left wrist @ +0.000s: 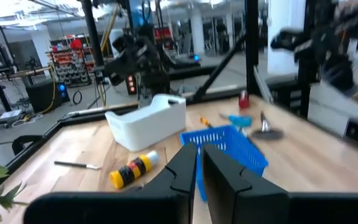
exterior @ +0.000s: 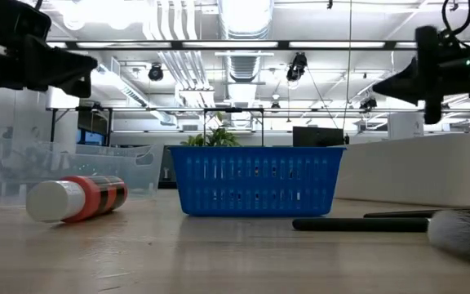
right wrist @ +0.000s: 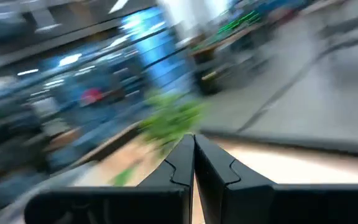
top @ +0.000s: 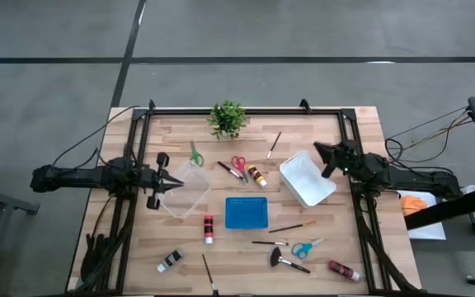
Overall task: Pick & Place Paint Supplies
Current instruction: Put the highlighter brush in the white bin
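Note:
Paint supplies lie scattered on the wooden table: green scissors [top: 195, 155], red scissors [top: 238, 165], blue scissors [top: 306, 247], an orange-yellow bottle [top: 257, 175], a red bottle [top: 209, 228], a black-and-white bottle [top: 171, 260], another red bottle [top: 344, 270] and several thin brushes [top: 291, 227]. My left gripper [top: 178, 183] is shut and hovers level over a clear tub [top: 184, 196], pointing right. My right gripper [top: 318, 149] is shut and hovers above the far corner of a white bin [top: 307, 178]. Neither holds anything.
A blue slotted basket [top: 246, 212] sits mid-table, between the clear tub and the white bin. A small potted plant [top: 228, 118] stands at the far edge. A wide dark brush [top: 287, 261] lies near the front. Black frame rails run along both sides of the table.

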